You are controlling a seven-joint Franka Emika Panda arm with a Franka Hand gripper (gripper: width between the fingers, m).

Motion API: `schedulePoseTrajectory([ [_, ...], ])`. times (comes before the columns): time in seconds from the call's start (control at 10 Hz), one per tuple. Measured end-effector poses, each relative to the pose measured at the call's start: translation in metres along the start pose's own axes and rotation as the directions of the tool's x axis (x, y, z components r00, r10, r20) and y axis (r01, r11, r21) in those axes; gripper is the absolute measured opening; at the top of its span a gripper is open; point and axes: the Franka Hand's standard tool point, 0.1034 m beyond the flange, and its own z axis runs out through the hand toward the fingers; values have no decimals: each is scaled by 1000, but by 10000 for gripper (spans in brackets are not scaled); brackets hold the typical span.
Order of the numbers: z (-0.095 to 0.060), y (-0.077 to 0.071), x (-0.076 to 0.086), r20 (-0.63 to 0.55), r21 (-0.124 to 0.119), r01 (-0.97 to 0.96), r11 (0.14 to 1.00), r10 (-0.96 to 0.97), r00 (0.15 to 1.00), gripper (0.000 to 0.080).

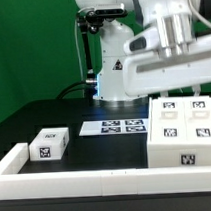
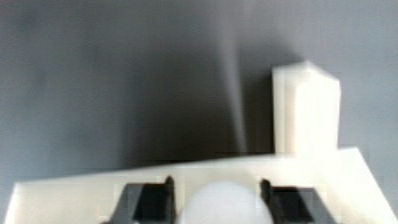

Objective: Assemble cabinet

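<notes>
The arm (image 1: 119, 55) reaches forward, its wrist (image 1: 176, 30) pointing straight down.

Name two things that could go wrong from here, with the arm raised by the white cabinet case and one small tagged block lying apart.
1. The arm seems to hang close over the cabinet case; a misjudged descent might knock it.
2. The small tagged block sits near the border rail at the exterior view's left, perhaps leaving the gripper little room there. The gripper's state cannot be told.
</notes>
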Motion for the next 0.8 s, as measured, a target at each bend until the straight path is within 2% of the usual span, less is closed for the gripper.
schedulePoseTrajectory([
  [0.3,-1,0,0,19,0,-3,1000,3,1000,222],
  [0.4,-15,-3,6,79,6,-11,1000,10,997,222],
  [0.5,-30,-6,19,107,11,-9,1000,8,994,222],
  [0.7,-40,-12,27,167,-21,-66,998,68,984,222],
  [0.8,-37,-8,27,160,-20,-59,998,62,985,222],
])
